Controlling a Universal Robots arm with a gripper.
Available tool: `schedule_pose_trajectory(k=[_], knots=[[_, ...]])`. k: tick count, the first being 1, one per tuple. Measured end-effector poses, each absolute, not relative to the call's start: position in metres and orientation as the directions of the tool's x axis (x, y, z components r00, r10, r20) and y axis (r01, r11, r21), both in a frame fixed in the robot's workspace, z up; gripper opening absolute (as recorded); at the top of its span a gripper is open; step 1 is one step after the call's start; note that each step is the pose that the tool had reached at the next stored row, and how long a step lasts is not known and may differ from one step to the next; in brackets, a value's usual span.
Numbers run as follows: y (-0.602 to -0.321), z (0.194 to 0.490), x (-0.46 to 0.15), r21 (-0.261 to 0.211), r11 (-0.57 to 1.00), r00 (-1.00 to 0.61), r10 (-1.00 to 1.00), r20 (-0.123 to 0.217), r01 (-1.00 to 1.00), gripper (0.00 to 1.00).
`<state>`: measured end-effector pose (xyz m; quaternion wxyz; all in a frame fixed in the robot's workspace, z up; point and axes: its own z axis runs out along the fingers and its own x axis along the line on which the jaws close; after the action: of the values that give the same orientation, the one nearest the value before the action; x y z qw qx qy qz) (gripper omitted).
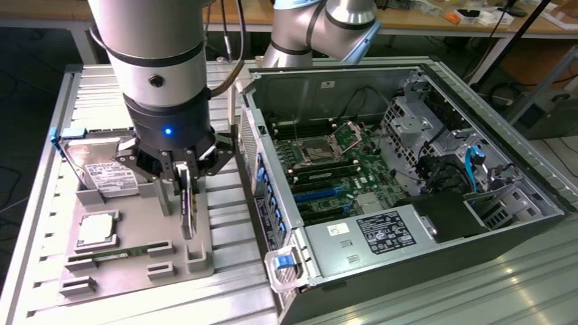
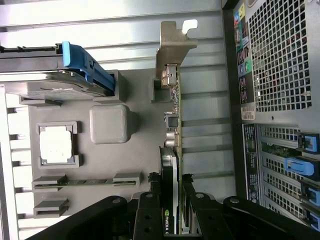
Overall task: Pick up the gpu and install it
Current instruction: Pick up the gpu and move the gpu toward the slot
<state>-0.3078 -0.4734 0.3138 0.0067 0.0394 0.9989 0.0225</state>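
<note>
Exterior view, gpu (image 1: 187, 203): it stood on edge in a slot of the grey holder tray (image 1: 135, 269), beside the open computer case (image 1: 524, 223).
Exterior view, gripper (image 1: 185, 168): it hung over the card's upper edge, with the jaws drawn narrow and the card between them.
Exterior view, tray contents: you had a hard drive (image 1: 108, 177), a processor (image 1: 97, 229) and a memory stick (image 1: 122, 252), each in its own cradle.
Exterior view, case contents: the motherboard (image 1: 334, 169) lay inside among cabling.
Wrist view, hold: the fingers (image 2: 150, 212) pressed both faces at the fan shroud (image 2: 168, 200), well apart from the silver bracket (image 2: 175, 45).
Wrist view, handling: by my judgement the card was light, stiff and fragile. Your safest hold was the shroud and the board edge, never the components.
</note>
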Motion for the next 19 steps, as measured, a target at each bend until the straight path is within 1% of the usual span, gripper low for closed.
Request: schedule_pose_trajectory(k=[19], knots=[[-0.473,0.325,-0.308,0.045,0.996,-0.997,0.079,-0.011,0.078,0.27]])
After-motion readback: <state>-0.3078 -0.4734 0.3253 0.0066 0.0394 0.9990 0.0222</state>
